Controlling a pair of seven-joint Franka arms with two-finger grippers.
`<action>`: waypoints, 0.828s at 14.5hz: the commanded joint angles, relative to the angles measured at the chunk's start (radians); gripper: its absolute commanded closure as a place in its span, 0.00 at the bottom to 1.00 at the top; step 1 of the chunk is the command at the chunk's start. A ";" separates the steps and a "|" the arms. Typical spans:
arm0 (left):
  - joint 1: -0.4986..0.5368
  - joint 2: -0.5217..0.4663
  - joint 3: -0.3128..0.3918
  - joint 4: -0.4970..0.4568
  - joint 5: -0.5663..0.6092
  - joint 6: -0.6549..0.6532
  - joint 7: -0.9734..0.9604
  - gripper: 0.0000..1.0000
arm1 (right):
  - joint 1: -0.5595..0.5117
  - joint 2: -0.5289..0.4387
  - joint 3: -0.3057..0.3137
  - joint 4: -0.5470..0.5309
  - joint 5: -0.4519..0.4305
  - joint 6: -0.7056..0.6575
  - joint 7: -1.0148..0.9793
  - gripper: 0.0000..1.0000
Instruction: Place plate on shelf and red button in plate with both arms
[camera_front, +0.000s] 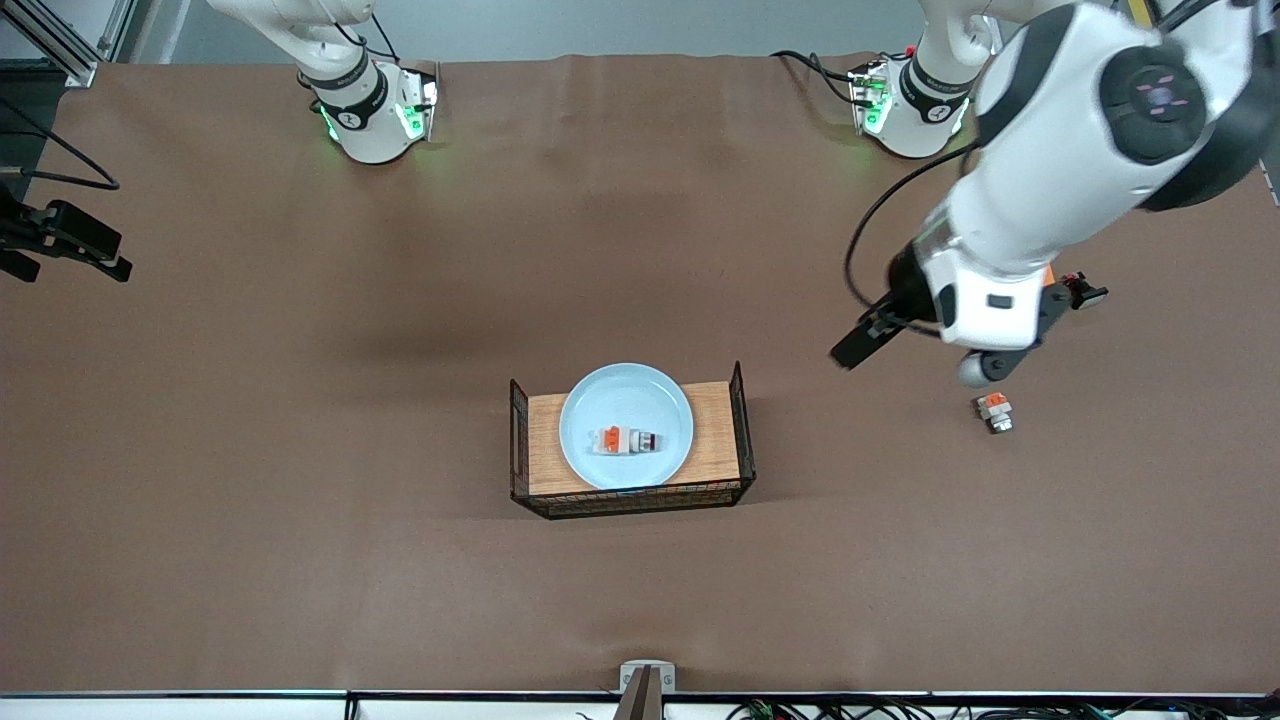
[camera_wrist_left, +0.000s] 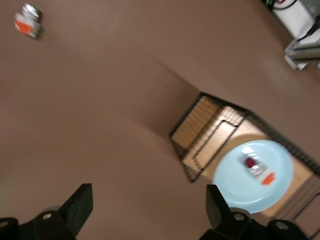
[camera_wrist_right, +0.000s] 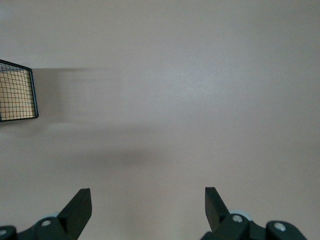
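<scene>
Right now I see the plate lying in the wire-sided wooden tray mid-table, with the red button on its side in the plate. My left gripper hangs above bare tabletop toward the left arm's end, jaws wide and empty. My right gripper waits over bare table, jaws likewise spread, holding nothing
</scene>
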 joint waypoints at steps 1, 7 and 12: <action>0.080 -0.070 -0.005 -0.042 -0.015 -0.084 0.212 0.01 | -0.007 0.003 0.008 0.011 -0.009 -0.009 -0.004 0.00; 0.261 -0.139 -0.003 -0.058 -0.010 -0.174 0.654 0.01 | -0.007 0.003 0.008 0.013 -0.010 -0.009 -0.006 0.00; 0.294 -0.191 0.003 -0.142 0.041 -0.170 0.763 0.01 | -0.009 0.003 0.008 0.013 -0.010 -0.009 -0.006 0.00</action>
